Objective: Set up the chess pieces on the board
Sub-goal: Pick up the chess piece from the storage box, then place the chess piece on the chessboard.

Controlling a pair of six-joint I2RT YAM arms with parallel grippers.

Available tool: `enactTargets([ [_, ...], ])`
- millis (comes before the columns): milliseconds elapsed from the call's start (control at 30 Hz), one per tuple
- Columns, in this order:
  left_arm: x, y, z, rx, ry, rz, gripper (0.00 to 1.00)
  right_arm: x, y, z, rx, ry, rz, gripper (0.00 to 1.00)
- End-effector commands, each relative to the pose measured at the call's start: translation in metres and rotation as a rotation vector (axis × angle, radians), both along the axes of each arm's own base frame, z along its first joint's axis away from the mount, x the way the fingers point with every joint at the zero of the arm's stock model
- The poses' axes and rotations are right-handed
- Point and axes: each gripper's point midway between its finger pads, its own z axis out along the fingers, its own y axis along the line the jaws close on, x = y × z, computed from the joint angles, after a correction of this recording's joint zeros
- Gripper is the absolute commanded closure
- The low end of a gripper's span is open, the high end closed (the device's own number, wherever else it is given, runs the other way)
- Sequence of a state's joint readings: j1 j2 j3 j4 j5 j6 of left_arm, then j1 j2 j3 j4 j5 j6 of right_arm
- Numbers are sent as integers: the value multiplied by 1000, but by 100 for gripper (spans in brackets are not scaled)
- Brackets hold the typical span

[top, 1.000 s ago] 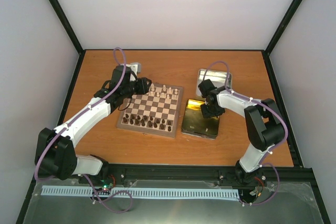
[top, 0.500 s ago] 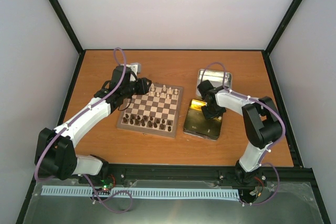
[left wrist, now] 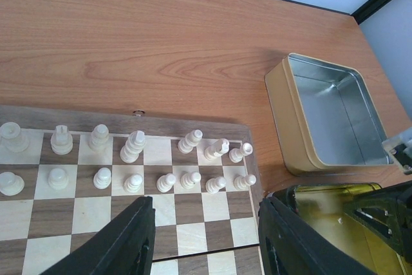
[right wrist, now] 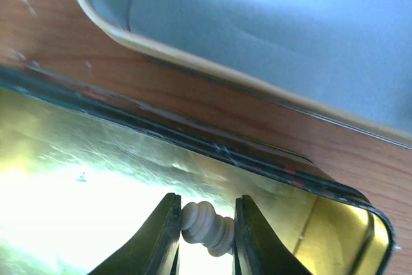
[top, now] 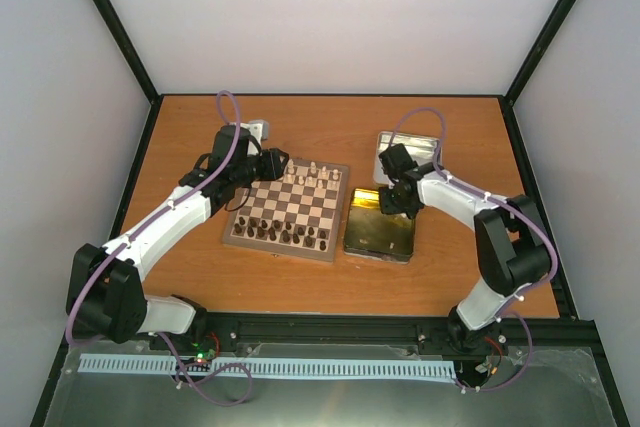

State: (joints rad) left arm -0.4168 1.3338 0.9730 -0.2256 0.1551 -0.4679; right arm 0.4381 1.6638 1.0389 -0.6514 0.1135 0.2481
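Note:
The board [top: 295, 206] lies left of centre, with cream-white chess pieces [top: 311, 174] in its two far rows and dark pieces [top: 285, 235] in the near rows. The left wrist view shows the cream rows [left wrist: 134, 147] on the board [left wrist: 193, 236]. My left gripper [top: 272, 163] is open and empty over the board's far left corner; it also shows in its wrist view [left wrist: 206, 239]. My right gripper [top: 393, 203] is over the far end of the gold tin [top: 380, 232]. It is shut [right wrist: 206, 230] on a cream chess piece [right wrist: 207, 223], held sideways above the tin's shiny inside [right wrist: 96, 159].
The silver tin lid [top: 408, 151] lies open side up behind the gold tin; it also shows in the left wrist view [left wrist: 328, 120] and the right wrist view [right wrist: 290, 24]. Black frame rails run along the table's edges.
My right gripper has moved from the middle of the gold tin toward its far end, with the cream piece in it. The tin has shifted slightly left. The left arm has not moved.

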Motion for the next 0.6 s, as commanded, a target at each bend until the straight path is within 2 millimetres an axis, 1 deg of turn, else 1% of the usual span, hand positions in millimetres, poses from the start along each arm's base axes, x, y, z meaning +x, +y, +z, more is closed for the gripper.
enactTargets([
  [0,-1,-3,12,-9,-40,-26,55,15,18,16,169,-104,-114,87],
  [67,-4,-5,10,-14,-32,-42,55,18,21,27,216,-158,-129,86],
  [100,-2,-8,16,-31,-59,-55,54,21,22,34,237,-190,-138,87],
  [133,-4,-11,17,-44,-64,-73,54,21,23,39,264,-215,-144,86],
  [267,-14,-28,19,-116,-80,-175,52,21,40,65,434,-288,-155,86],
  [400,-30,-52,18,-192,-92,-295,49,13,65,86,671,-280,-182,86],
  [500,-44,-73,19,-254,-131,-393,45,7,86,96,863,-222,-219,86],
  [533,-48,-77,15,-264,-127,-406,43,5,93,99,920,-200,-235,86],
  [567,-52,-82,17,-287,-144,-432,41,3,100,103,979,-186,-244,86],
])
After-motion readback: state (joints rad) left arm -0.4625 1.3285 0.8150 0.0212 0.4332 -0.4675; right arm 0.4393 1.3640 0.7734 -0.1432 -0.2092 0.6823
